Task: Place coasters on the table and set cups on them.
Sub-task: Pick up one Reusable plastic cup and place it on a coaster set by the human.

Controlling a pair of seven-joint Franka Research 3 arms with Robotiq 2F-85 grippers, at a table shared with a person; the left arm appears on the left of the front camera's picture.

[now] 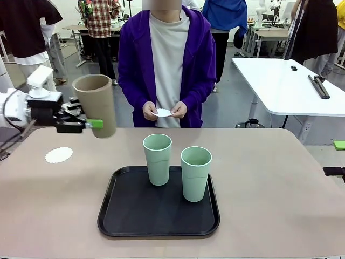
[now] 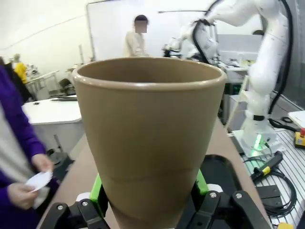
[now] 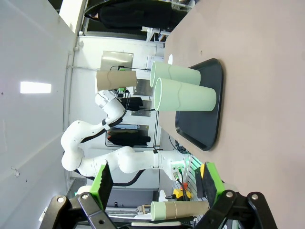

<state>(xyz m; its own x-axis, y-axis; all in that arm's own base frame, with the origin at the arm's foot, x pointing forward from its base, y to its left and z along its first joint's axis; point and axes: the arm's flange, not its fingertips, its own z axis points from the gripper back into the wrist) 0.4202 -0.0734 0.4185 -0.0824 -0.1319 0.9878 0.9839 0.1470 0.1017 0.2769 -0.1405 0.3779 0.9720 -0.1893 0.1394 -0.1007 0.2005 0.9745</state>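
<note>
Tan-brown cup (image 1: 97, 105), one item: clamped low on its wall between the green pads (image 2: 98, 190) of the left gripper (image 1: 92, 124), upright with a slight lean, lifted clear of the table (image 1: 280, 189) at about 10 o'clock from the tray (image 1: 124, 221). We note the left arm entering from 9 o'clock, its wrist level and its fingers lying horizontal, pointing toward 3 o'clock. White lacy coaster (image 1: 59, 155), one item: flat on the tabletop at 7 o'clock from the held cup, apart from it. Pale mint cups, two items: the left one (image 1: 157, 159) and the right one (image 1: 195, 173) stand upright and side by side on the black tray, which sits at 6 o'clock on the table. Second coaster (image 1: 163, 113): held in both hands of the person in a purple jacket, at 12 o'clock. Right gripper (image 3: 156, 181): we record its fingers wide apart, raised beside the table's 3 o'clock edge, aimed across toward the tray.
</note>
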